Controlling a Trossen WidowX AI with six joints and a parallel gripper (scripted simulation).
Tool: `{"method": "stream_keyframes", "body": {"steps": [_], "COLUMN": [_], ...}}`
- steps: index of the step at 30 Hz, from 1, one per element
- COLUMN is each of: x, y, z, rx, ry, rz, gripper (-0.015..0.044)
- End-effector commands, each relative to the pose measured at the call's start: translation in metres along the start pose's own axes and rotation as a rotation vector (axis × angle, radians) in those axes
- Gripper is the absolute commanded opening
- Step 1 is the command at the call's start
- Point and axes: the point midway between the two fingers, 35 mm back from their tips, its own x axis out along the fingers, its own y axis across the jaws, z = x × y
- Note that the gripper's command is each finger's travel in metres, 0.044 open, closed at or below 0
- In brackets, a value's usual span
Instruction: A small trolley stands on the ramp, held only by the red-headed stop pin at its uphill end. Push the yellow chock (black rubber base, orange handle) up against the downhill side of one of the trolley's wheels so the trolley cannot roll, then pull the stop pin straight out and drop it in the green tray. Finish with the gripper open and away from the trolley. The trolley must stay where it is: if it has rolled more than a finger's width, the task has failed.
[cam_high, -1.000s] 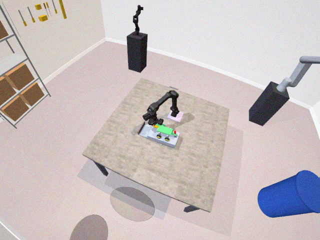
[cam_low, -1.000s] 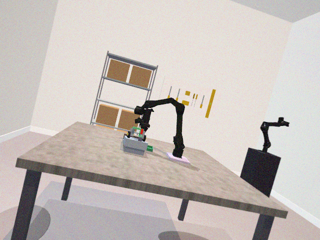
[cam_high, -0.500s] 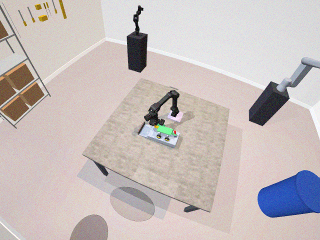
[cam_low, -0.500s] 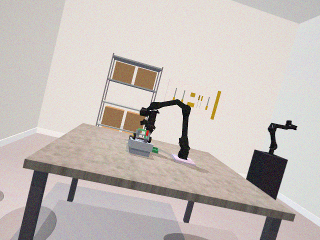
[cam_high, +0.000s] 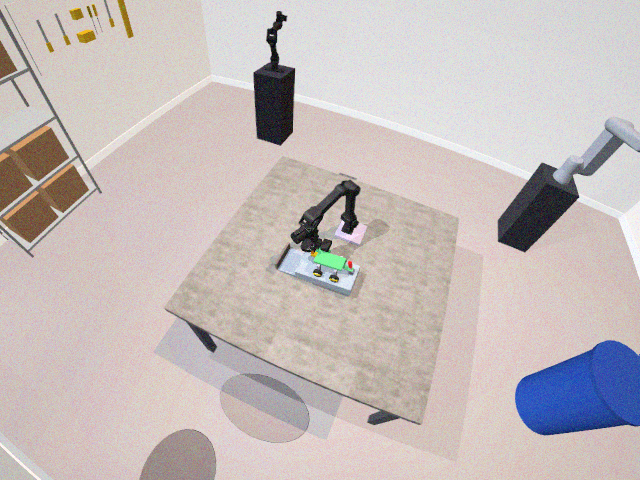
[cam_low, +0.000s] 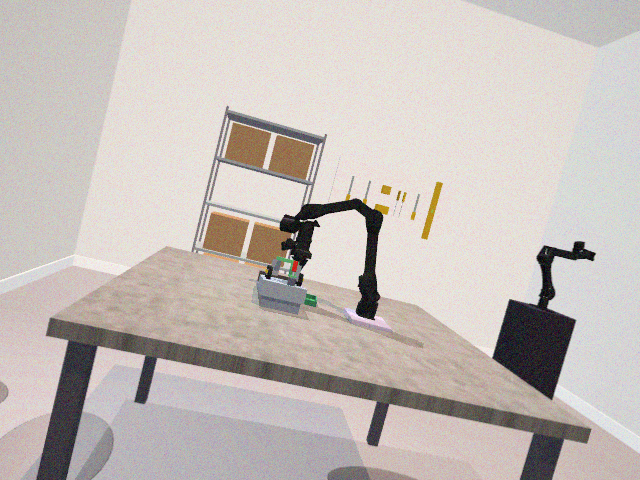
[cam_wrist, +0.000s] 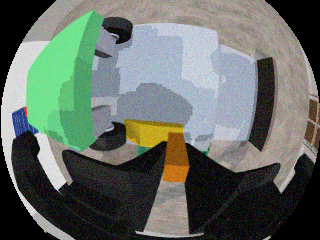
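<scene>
On one table, one trolley, one chock.

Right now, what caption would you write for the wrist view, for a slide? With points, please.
Gripper (cam_wrist: 175, 147) holds the yellow chock (cam_wrist: 150, 133) by its orange handle (cam_wrist: 176, 162), near the green trolley's (cam_wrist: 62, 85) wheel (cam_wrist: 108, 139).

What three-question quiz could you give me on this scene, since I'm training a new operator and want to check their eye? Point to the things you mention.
1. True or false: the claw (cam_wrist: 175, 147) is closed on the orange handle (cam_wrist: 176, 157) of the yellow chock (cam_wrist: 150, 132).
2. Fill in: the stop pin standing at the uphill end of the small green-topped trolley (cam_high: 330, 260) (cam_wrist: 62, 85) has a ____ head (cam_high: 349, 264) (cam_low: 294, 266).
3. Which is still to be done? A) gripping the chock, B) dropping the stop pin in the green tray (cam_low: 310, 300), C) standing the trolley on the grey ramp (cam_high: 325, 282) (cam_low: 280, 296) (cam_wrist: 200, 65).

Key: 1 true; 2 red; 3 B.
</scene>
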Motion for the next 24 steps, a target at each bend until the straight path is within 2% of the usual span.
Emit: {"method": "stream_keyframes", "body": {"steps": [1, 17, 24], "x": [-0.0005, -0.0002, -0.0002], "y": [0.0052, 0.0051, 0.0051], "z": [-0.0002, -0.0001, -0.0001], "rx": [0.003, 0.001, 0.001], "ry": [-0.003, 0.000, 0.000], "rz": [0.004, -0.005, -0.005], "gripper": [0.0000, 0.0000, 0.0184]}}
